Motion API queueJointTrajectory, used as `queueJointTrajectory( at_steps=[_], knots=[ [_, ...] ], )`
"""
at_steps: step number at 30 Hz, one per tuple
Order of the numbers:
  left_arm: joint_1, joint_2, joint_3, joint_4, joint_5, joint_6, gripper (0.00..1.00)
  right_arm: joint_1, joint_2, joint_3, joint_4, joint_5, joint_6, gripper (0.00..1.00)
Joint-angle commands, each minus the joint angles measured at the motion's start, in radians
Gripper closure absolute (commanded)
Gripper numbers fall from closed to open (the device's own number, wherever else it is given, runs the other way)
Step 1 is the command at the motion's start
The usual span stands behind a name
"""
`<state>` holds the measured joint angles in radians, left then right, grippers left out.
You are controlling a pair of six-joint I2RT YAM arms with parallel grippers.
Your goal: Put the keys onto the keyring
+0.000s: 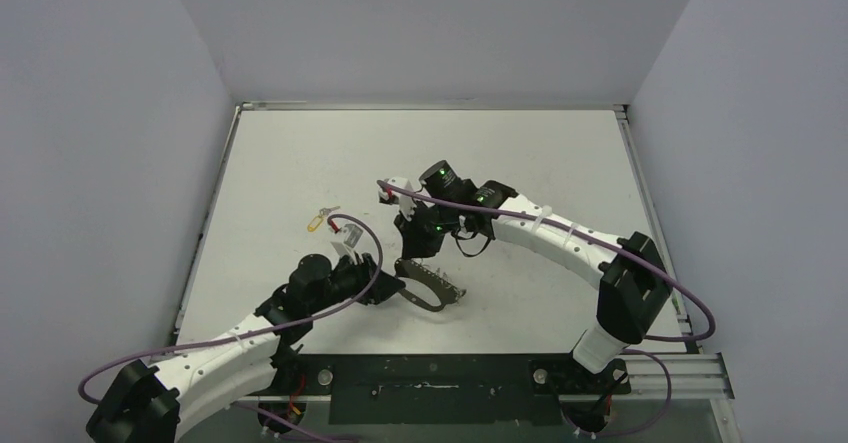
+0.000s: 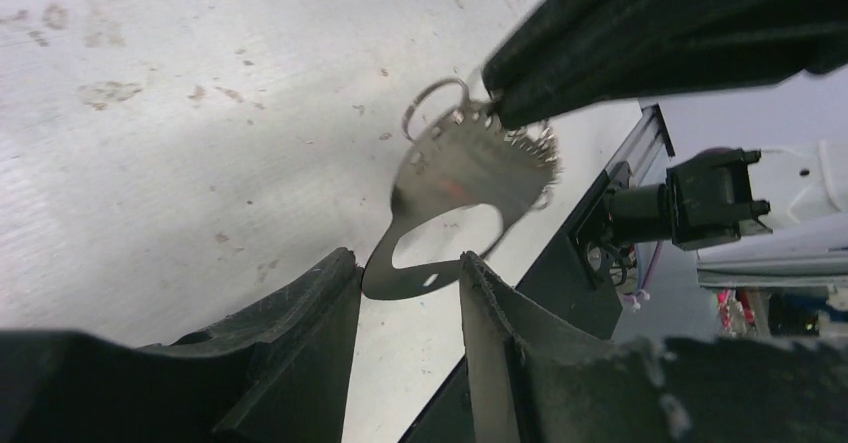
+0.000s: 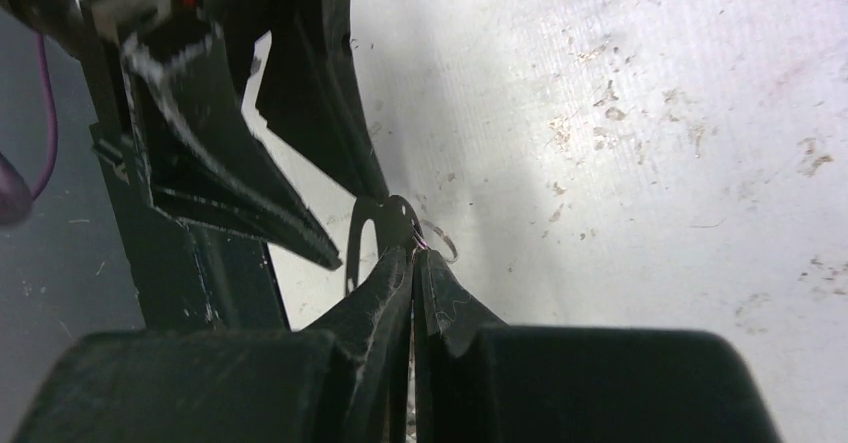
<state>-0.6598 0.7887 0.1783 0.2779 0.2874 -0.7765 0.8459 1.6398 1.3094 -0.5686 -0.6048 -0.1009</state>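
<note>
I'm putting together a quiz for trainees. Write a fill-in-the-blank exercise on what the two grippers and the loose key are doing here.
1. The right gripper is pinching the ___ at one end.
2. The left gripper has that loop's other end between its two ___.
3. The key lying on the table carries a ___ tag.
Missing: keyring, fingers, yellow.

text: none legible | labels/brands: none | numbers/signs: none | views: top, left wrist, right wrist
</note>
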Motion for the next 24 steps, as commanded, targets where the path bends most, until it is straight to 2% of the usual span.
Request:
queueJointTrajectory(
  at_steps=[1,5,9,14,21,24],
  knots=[
    [-0.1,0.013,0.019,0.121,-0.078,0.068,0.62,0.004,-0.023,0.107,-0.043,0.041,-0.056,1.0],
    [-0.152,0.006,0.021,0.131,-0.132,0.123,0.62,0.004,-0.035,0.109,-0.044,0.047,-0.068,1.0],
    [-0.164,-0.003,0.008,0.13,-0.159,0.159,0.61,0.005,-0.044,0.029,0.003,0.031,-0.05,1.0],
    [-0.164,-0.077,0.01,0.014,-0.233,0.185,0.46,0.004,-0.056,-0.109,0.093,0.025,-0.01,1.0],
    [-0.165,-0.175,0.036,-0.136,-0.279,0.24,0.45,0.001,-0.087,-0.184,0.157,0.058,0.035,1.0],
    [-0.165,-0.202,0.037,-0.154,-0.298,0.268,0.45,0.001,-0.111,-0.19,0.169,0.081,0.028,1.0]
  ],
)
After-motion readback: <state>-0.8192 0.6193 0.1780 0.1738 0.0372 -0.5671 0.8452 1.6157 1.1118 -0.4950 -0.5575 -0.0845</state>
